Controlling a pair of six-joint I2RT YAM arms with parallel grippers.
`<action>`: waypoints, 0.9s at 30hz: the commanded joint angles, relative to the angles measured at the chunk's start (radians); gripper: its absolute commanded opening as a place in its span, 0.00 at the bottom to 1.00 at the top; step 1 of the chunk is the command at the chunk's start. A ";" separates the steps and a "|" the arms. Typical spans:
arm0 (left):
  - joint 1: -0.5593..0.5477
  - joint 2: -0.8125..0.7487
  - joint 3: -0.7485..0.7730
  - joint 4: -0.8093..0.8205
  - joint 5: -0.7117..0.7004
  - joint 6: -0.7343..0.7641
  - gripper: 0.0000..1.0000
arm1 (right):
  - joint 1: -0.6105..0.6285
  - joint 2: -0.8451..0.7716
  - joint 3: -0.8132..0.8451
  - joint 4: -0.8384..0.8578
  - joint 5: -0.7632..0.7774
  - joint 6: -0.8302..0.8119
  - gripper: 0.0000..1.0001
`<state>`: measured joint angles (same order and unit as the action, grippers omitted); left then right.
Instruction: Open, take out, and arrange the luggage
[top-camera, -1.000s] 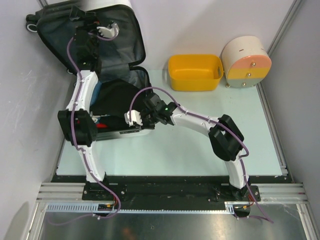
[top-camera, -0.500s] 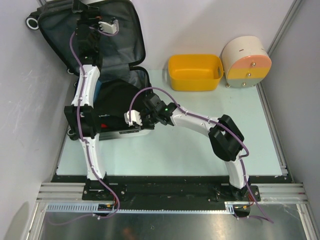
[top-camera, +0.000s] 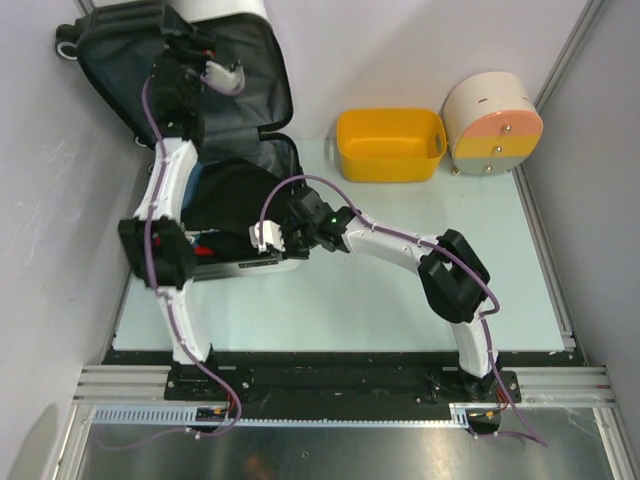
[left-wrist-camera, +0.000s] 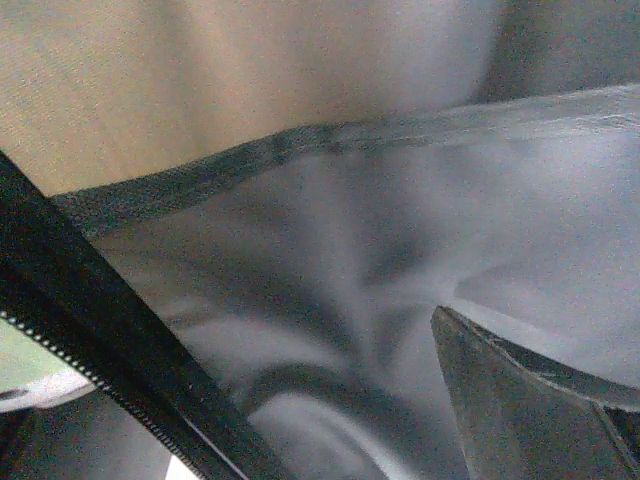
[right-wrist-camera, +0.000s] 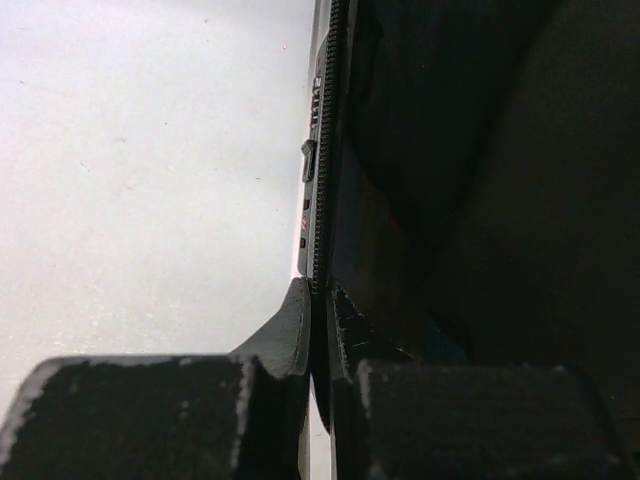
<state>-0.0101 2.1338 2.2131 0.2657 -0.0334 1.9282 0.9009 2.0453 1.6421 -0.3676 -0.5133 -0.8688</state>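
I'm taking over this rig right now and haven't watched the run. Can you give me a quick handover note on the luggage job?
Left gripper: open, holding nothing, up by the lining of the raised lid; whether it touches is unclear.
Right gripper: shut on the near zipper rim of the lower half.
Luggage: far left corner of the table, open, lid standing up.
Done: opening.
Left: dark contents lie in the lower half; nothing is out on the table yet, so taking out and arranging remain.

Pale green table (top-camera: 400, 320), white walls (top-camera: 400, 50)
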 joint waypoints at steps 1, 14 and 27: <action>-0.053 -0.415 -0.399 -0.110 0.127 -0.052 1.00 | 0.021 -0.004 -0.028 0.128 0.021 -0.038 0.00; -0.116 -0.766 -0.798 -0.526 0.035 -0.618 0.59 | 0.007 -0.016 -0.036 0.145 0.012 -0.027 0.00; -0.136 -0.801 -0.715 -0.749 0.113 -0.539 0.73 | 0.006 -0.020 -0.048 0.148 0.001 -0.015 0.00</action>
<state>-0.1577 1.2648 1.4014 -0.2527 0.1154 1.3972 0.8986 2.0308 1.6062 -0.3202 -0.5182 -0.8669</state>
